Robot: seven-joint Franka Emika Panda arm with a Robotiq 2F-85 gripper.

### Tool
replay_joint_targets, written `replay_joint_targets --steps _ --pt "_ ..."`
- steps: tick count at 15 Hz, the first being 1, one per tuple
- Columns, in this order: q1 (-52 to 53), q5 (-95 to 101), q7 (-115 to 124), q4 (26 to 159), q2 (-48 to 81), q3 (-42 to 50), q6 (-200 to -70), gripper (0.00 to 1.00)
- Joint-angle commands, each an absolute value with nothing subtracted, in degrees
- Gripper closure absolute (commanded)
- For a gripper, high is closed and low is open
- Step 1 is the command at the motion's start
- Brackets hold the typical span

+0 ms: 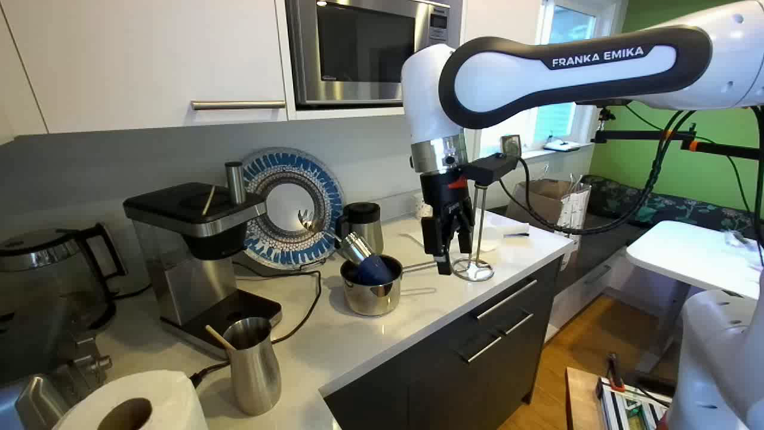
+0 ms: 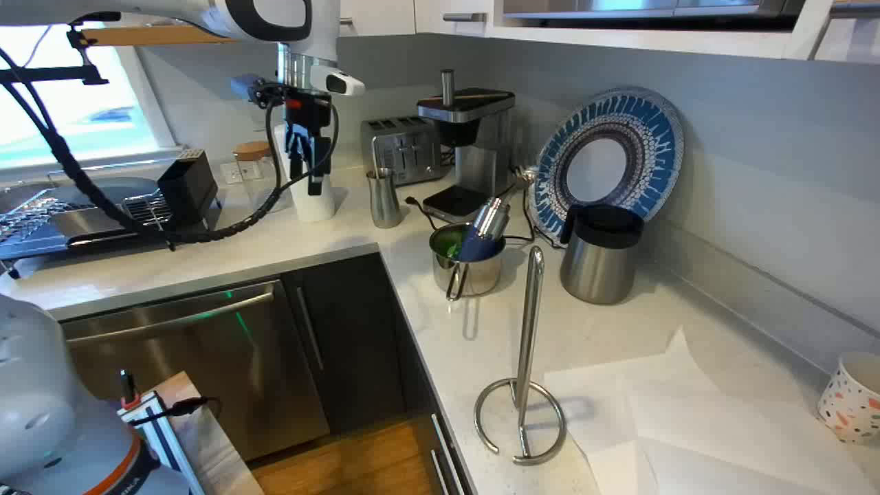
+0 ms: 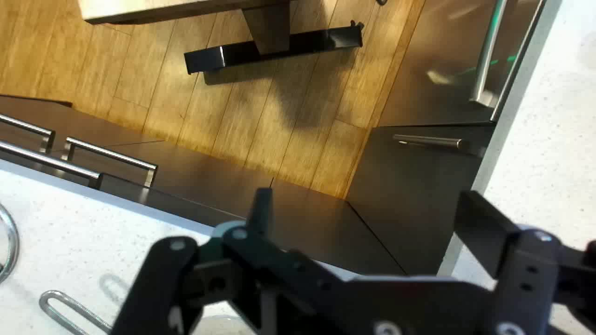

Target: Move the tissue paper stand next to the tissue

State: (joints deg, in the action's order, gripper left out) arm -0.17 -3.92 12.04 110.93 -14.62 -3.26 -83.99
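The tissue paper stand, a thin silver rod on a round ring base, stands upright on the counter in both exterior views (image 1: pixel 479 221) (image 2: pixel 529 323). Part of its ring shows at the left edge of the wrist view (image 3: pixel 13 242). The tissue, a white paper roll (image 1: pixel 179 403), is at the near left corner in an exterior view. It also shows behind the gripper in an exterior view (image 2: pixel 316 207), partly hidden. My gripper (image 1: pixel 453 257) (image 2: pixel 307 182) is open and empty in the wrist view (image 3: pixel 365 197). It hangs above the counter's inner corner, apart from the stand and the tissue.
A steel pot (image 1: pixel 373 298) with a blue-and-silver item stands between stand and coffee machine (image 1: pixel 191 298). A steel pitcher (image 1: pixel 256 370) stands near the tissue. A lidded steel jug (image 2: pixel 598 268) and a patterned plate (image 2: pixel 660 158) are by the wall. White paper (image 2: pixel 660 405) lies beside the stand.
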Motion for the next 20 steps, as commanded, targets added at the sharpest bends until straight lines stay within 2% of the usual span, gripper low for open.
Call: replay_joint_targets --steps 1,14,20 --pt "0.05 -3.87 12.08 110.79 -14.56 -3.07 -83.87 0.0" --pt "0.04 -3.87 12.07 110.79 -14.56 -3.07 -83.87 0.0" --pt "-3.85 -3.61 8.29 101.6 -10.52 2.93 -84.96 0.0"
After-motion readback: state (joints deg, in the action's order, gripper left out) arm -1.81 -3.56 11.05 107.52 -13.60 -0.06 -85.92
